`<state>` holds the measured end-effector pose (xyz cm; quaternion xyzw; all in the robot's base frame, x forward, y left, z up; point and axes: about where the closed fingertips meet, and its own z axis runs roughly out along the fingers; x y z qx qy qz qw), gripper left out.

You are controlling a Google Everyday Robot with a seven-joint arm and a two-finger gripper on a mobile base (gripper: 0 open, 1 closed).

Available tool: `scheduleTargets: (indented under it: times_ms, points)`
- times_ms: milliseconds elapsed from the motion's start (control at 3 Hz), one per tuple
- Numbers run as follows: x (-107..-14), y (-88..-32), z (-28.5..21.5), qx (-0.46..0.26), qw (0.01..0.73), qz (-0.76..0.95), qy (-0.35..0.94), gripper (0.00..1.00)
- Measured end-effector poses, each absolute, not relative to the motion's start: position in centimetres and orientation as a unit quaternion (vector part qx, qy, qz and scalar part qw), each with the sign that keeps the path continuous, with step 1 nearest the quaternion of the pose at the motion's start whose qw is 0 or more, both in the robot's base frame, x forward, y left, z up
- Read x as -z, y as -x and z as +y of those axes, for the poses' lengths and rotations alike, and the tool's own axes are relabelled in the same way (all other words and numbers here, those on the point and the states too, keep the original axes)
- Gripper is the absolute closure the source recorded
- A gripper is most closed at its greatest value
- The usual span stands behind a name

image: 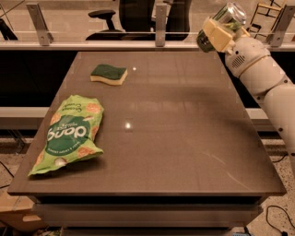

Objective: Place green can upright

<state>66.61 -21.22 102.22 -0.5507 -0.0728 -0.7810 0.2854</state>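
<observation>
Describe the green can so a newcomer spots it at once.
Start at the brown table and go to its far right corner, where the robot's gripper hangs. The green can is clamped in it, tilted, off the table; unlike the flat snack bag and sponge, it is a cylinder with a shiny silver end.

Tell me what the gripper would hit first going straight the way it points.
Likely nothing nearby: the gripper, holding the green can, points up-left past the far edge of the table into open space, though depth is unclear.
</observation>
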Motion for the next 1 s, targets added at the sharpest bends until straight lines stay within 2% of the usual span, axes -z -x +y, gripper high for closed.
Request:
scheduleTargets:
  times_ms: [1000]
  points:
    - [-103.84, -65.55, -23.15, 0.727, 0.218, -0.212, 0.616, 1.00]
